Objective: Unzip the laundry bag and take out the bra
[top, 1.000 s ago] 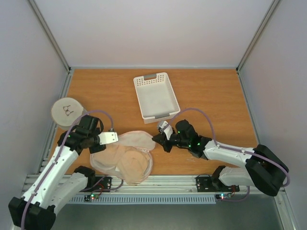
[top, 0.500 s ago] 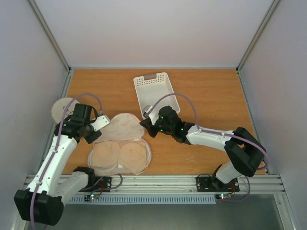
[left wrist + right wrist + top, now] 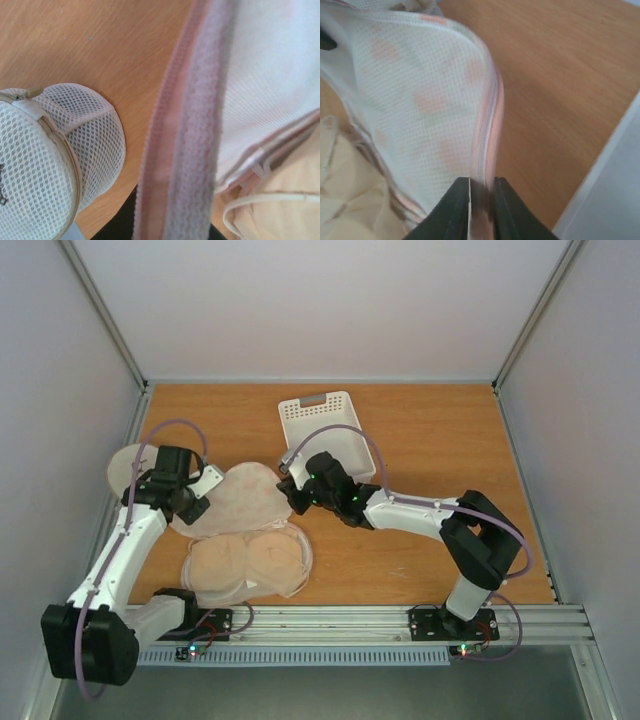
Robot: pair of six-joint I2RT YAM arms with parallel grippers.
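Observation:
The laundry bag [image 3: 240, 502] lies unzipped, its upper half folded back toward the far side with the mesh inside facing up. The peach-beige bra [image 3: 245, 562] lies bare on the lower half near the front edge. My left gripper [image 3: 200, 495] is shut on the flap's left rim; in the left wrist view that zip rim [image 3: 185, 150] runs down between the dark fingers [image 3: 117, 230]. My right gripper [image 3: 290, 492] is shut on the flap's right rim, and its fingers [image 3: 455, 210] pinch the pink edge of the bag [image 3: 420, 100]. A corner of the bra [image 3: 350, 200] shows below.
The white perforated basket [image 3: 290, 445] stands just behind the right gripper, its wall [image 3: 615, 190] close on the right. A round white mesh pouch [image 3: 122, 465] lies under the left arm, right beside the bag's rim [image 3: 50, 150].
Both grippers have swung away from the front edge with the bag's upper half, folding it back. The bra, half covered a second ago, now lies uncovered.

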